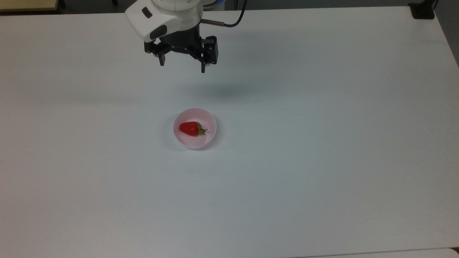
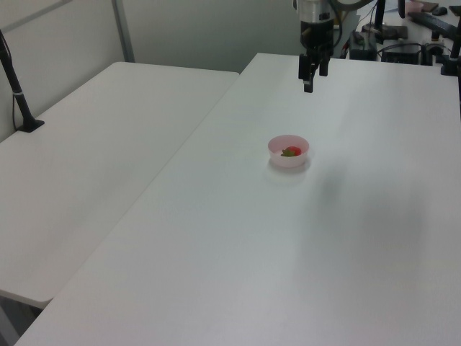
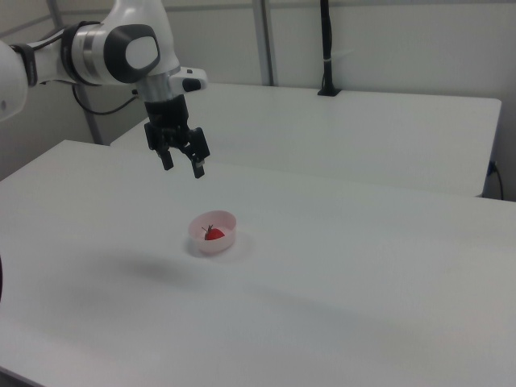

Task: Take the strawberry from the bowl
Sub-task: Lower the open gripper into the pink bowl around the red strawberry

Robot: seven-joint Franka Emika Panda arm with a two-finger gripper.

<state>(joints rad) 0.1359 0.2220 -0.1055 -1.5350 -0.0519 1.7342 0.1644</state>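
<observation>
Gripper [image 1: 182, 68] spread above bowl [image 1: 206, 118] holding strawberry [image 1: 189, 128].

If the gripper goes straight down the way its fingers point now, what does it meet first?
Most likely the bare table: the open gripper hangs short of the bowl holding the strawberry, though depth is hard to judge.

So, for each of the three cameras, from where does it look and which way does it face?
Top view: sits high over the table, looking down; bowl with strawberry at centre, the hand and wrist at the upper edge.
Left view: raised beyond one table end, looking along it toward the robot; the hand hangs past the bowl.
Right view: lower, from the side, facing the arm, which enters from the right view's left; the open hand is above the bowl.
All three share the bowl, strawberry and hand.
</observation>
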